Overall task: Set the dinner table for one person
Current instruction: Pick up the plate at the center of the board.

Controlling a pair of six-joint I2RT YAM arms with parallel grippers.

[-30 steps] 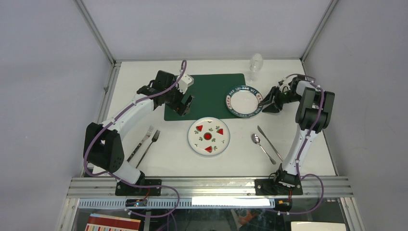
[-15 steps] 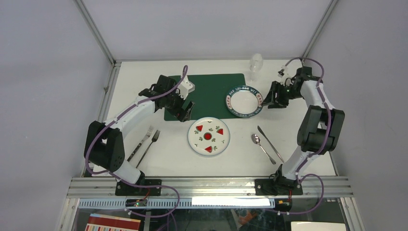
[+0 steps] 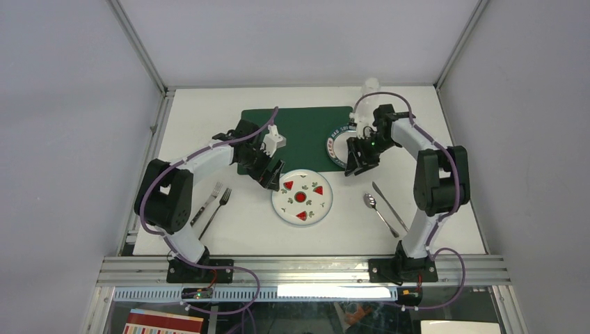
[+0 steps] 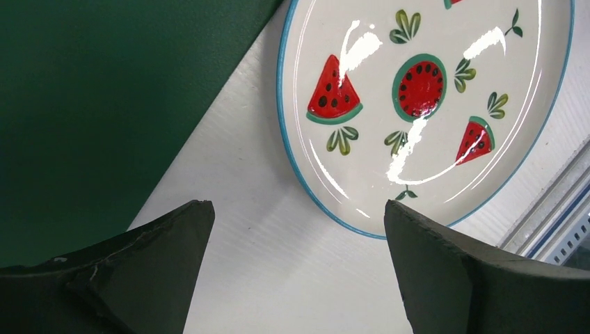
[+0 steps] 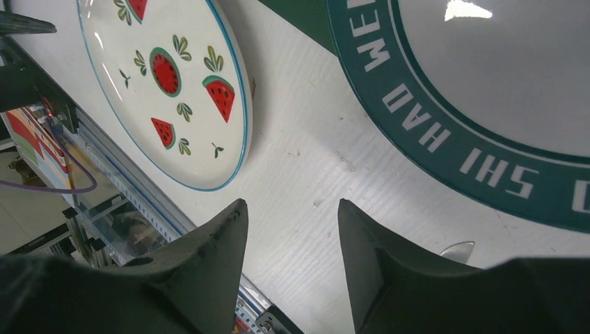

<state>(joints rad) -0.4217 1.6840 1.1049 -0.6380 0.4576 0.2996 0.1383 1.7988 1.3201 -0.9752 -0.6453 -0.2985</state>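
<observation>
Since the watermelon plate (image 3: pixel 302 197), forks (image 3: pixel 218 207), spoon (image 3: pixel 369 200) and knife (image 3: pixel 389 207) lie off the placemat (image 3: pixel 306 129) on the table (image 3: pixel 243 233), setting appears barely begun; left gripper (image 4: pixel 298 209) and right gripper (image 5: pixel 292 209) fingers are spread, empty.

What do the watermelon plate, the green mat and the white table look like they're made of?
Watermelon plate: probably glazed ceramic, glossy; sharp white light streaks run across it, though hard plastic is possible.
Green mat: matte, no glare, thin and flat; perhaps felt, rubber or plastic, hard to tell.
Table: white, faintly ribbed surface; likely painted or laminated board.
</observation>
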